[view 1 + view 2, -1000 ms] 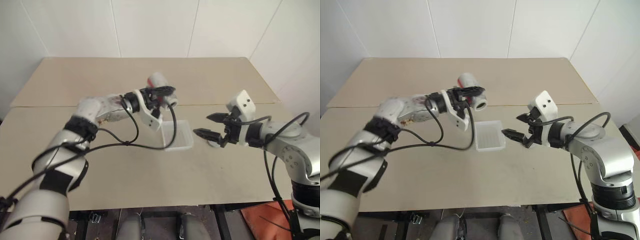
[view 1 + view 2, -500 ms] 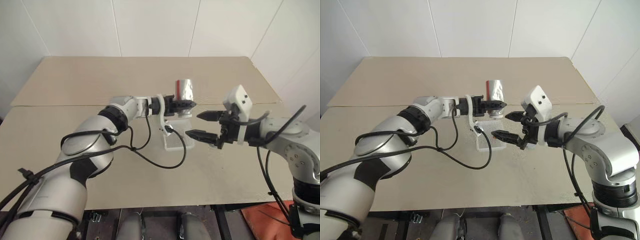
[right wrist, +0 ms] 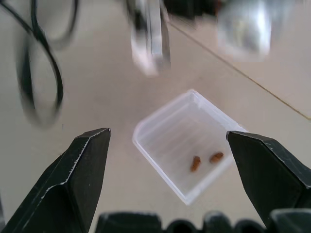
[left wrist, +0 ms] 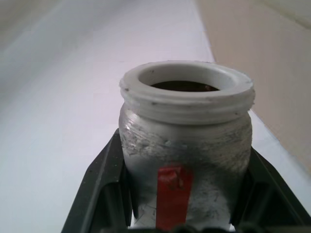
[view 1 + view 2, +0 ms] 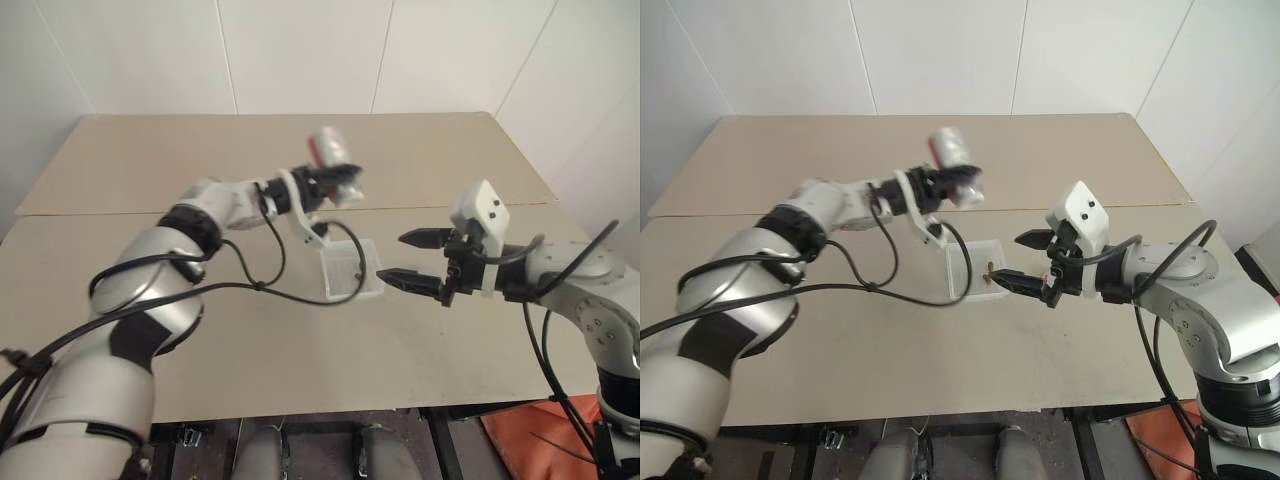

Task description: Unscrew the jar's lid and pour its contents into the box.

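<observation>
The near part of the table (image 5: 300,370) is bare tan board with open room in front of both arms, and a seam runs across it farther back, past which more bare surface reaches to the white wall. The right hand (image 5: 408,257) hangs well above the table at the right side of the box (image 5: 352,268), its two black fingers (image 3: 80,170) spread wide and holding nothing; in the right eye view one fingertip overlaps the box's right rim, though it is too high to touch it. The box sits flat near the table's middle, a shallow translucent tray, and in the right wrist view the contents (image 3: 204,160) lie inside it as two small brown pieces close together on the ribbed bottom. A black cable from the left arm loops down across the box's left side and hides part of that rim. Beyond the box and above it, the left hand (image 5: 335,184) is clamped shut on the jar (image 5: 330,152), held in the air well clear of the table. The jar looks blurred in the head views, so its tilt is hard to read; the left wrist view shows its white threaded mouth uncapped, a dark inside, and a red strip on its side between the fingers.
</observation>
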`<state>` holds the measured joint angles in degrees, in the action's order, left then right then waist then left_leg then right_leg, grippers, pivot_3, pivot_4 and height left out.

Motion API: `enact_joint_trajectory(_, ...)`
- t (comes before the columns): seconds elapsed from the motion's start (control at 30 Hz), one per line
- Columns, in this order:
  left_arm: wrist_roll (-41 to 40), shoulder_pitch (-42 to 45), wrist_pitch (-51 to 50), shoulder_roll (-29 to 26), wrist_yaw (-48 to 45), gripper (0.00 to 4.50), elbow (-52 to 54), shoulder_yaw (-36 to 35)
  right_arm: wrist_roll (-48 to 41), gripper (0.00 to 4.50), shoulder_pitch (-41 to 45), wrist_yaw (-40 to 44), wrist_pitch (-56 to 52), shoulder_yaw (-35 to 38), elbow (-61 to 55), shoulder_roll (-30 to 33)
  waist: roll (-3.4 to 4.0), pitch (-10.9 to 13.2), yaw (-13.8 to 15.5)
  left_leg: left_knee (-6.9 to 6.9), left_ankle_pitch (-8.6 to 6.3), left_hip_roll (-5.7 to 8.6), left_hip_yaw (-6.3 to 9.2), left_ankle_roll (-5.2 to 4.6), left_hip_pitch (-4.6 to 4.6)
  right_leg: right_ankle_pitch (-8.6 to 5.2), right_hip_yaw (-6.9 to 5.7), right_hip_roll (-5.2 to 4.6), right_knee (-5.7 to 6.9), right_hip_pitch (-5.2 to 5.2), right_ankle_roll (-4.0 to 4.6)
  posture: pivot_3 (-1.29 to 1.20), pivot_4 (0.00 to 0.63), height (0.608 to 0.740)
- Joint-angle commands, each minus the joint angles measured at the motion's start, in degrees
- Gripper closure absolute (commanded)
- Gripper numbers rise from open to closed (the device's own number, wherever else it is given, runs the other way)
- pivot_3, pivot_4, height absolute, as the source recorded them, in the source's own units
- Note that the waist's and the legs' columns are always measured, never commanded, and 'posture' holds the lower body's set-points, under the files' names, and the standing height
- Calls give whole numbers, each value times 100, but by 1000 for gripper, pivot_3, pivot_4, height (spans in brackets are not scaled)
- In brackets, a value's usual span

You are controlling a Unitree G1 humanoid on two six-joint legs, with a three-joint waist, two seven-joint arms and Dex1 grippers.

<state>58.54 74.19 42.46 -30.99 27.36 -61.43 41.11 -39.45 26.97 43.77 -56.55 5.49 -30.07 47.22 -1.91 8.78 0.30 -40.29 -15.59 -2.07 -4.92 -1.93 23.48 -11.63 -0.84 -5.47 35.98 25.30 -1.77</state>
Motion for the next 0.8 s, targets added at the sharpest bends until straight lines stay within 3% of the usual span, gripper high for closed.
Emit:
enact_joint_trajectory(0.03,-1911,-614,616,-340,-1537,2495,530,-1048,164,32,-124,188,479,127,27,163,0,0,-8,0,1,-2,-1,1,-3,0,-1,-1,0,-2,0,0,150,740)
enact_joint_trajectory(0.13,-4731,-1829,-370,-322,-3951,2495,1901,-2048,244,32,-219,312,684,120,166,211,2,-1,10,-10,3,-2,-3,5,-3,0,-3,-1,4,-8,0,0,150,740)
enact_joint_trajectory(0.2,-6509,-2724,-1836,-313,-5139,2495,3254,-2673,315,32,-259,368,813,100,261,214,2,-1,12,-17,12,-11,-1,20,-1,0,-1,-4,2,-11,0,0,150,740)
enact_joint_trajectory(0.33,-8102,-3923,-4007,-296,-5653,2495,5089,-3467,392,32,-314,438,1012,121,385,193,2,-1,-24,-45,5,-16,22,9,2,1,8,5,4,-14,-2,0,150,740)
enact_joint_trajectory(0.5,-8391,-4990,-4943,-16,-5445,2495,5915,-3943,431,32,-215,425,1083,74,542,130,3,-1,-15,-45,-10,-8,27,-17,-32,1,16,6,-12,-38,-4,0,150,740)
enact_joint_trajectory(0.67,-8153,-5496,-4807,416,-5450,2495,5802,-4087,458,32,-175,467,1144,46,608,116,3,-1,23,-45,-11,-1,21,-18,-61,2,14,4,-11,-69,-2,0,150,740)
enact_joint_trajectory(0.8,-7640,-5758,-4191,668,-5495,1172,5436,-4042,443,0,-175,421,1164,42,577,38,3,-1,30,-44,-12,-1,19,-18,-83,2,12,4,-14,-95,0,0,150,740)
